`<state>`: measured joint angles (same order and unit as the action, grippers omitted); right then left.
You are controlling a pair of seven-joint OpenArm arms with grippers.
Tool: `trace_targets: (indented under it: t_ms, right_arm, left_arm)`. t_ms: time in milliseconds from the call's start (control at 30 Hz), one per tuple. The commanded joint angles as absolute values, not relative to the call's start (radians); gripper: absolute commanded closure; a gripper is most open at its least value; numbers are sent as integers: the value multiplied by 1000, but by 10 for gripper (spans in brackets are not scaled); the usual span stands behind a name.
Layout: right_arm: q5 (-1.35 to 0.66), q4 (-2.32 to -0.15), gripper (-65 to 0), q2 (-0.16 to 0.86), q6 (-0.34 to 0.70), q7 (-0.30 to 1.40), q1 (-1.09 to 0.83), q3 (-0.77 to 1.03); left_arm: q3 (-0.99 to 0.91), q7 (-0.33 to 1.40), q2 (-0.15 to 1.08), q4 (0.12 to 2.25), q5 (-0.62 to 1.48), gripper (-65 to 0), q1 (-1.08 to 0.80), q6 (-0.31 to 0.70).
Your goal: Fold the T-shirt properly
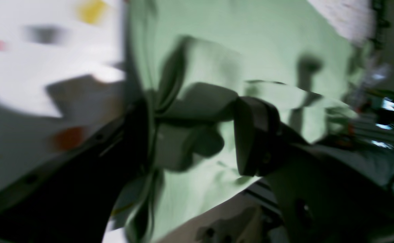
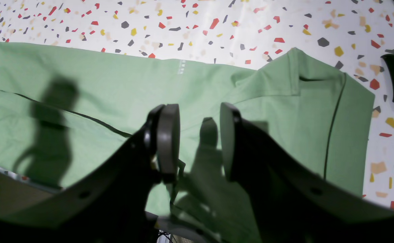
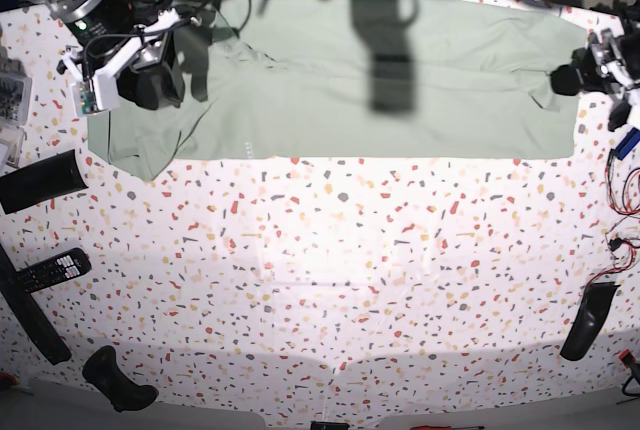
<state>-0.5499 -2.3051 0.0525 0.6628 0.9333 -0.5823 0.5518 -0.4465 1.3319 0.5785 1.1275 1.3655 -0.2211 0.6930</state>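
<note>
While agape, left tool (image 1: pixel 197 135) over T-shirt (image 1: pixel 257 44).

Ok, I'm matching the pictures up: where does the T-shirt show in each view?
Left wrist: T-shirt fills the blurred centre, bunched around the left tool.
Right wrist: across the middle, under the right tool.
Base: flat band along the top edge.
Shared landmark: speckled tabletop.

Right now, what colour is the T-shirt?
Plain pale sage green T-shirt, clearest in the right wrist view.
</note>
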Motion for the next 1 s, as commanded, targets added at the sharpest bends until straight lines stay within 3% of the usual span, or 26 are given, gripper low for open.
trace_targets:
  t_ms: [0, 500, 767, 867, 967]
  right_arm:
    - [-561, -2325, -199, 59, 673, 909, -585, 555]
    - [-561, -2325, -199, 58, 673, 910, -585, 555]
    - [-561, -2325, -199, 58, 673, 910, -585, 555]
    - [-561, -2325, -199, 58, 673, 910, -584, 555]
    - [-561, -2325, -199, 58, 673, 910, -584, 555]
  left_arm:
    - [-453, 1339, 603, 1135, 1372, -333, -216, 698]
    - [-454, 1314, 596, 1135, 1382, -320, -216, 698]
    - [-454, 1278, 596, 1135, 1381, -171, -216, 698]
    - [-454, 1259, 596, 1135, 1381, -5, -216, 698]
    - [-454, 1229, 596, 1136, 1381, 0, -215, 698]
